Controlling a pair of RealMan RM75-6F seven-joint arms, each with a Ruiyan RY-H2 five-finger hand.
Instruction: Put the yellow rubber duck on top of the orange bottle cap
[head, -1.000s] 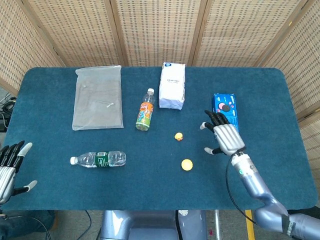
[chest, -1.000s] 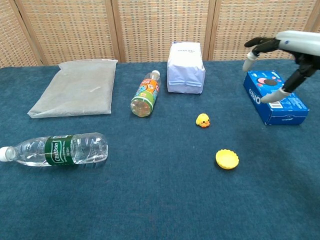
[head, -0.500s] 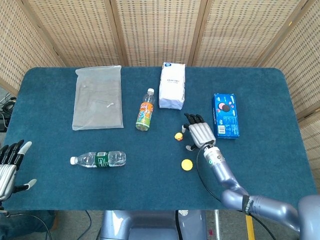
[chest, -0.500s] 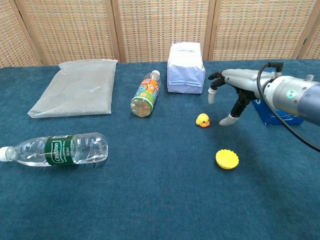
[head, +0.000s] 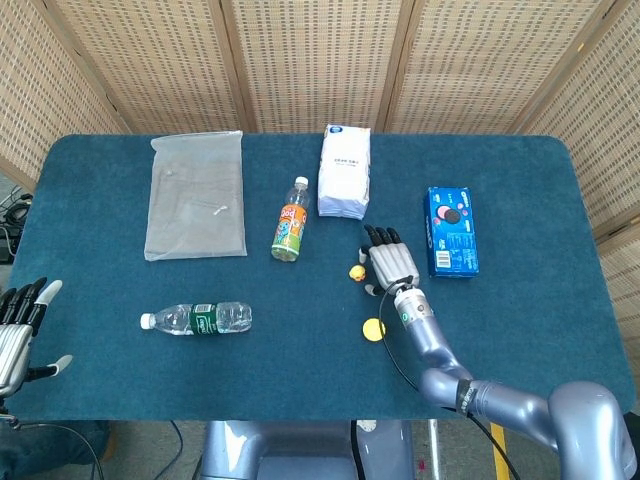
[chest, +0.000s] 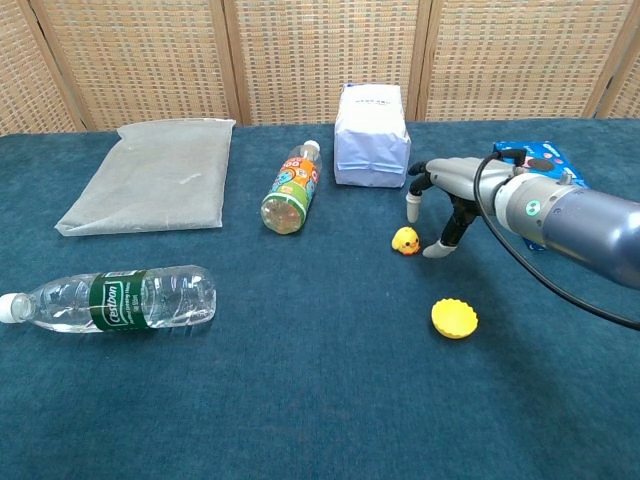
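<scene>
The small yellow rubber duck (head: 356, 272) (chest: 405, 241) sits upright on the blue cloth, a short way behind the flat orange-yellow bottle cap (head: 373, 329) (chest: 454, 318). My right hand (head: 391, 263) (chest: 440, 196) hovers just right of the duck with its fingers spread, the fingertips (chest: 432, 250) close beside the duck and holding nothing. My left hand (head: 18, 330) shows only in the head view, at the table's near left edge, fingers apart and empty.
A clear water bottle (chest: 120, 298) lies at the front left. A small orange-labelled bottle (chest: 288, 190) lies mid-table, with a white packet (chest: 371, 135) behind it. A grey plastic bag (chest: 150, 185) lies at the back left and a blue biscuit box (head: 451, 230) to the right.
My right hand has swept left from above the blue biscuit box and come down beside the duck. The duck, the cap and my left hand have stayed where they were.
</scene>
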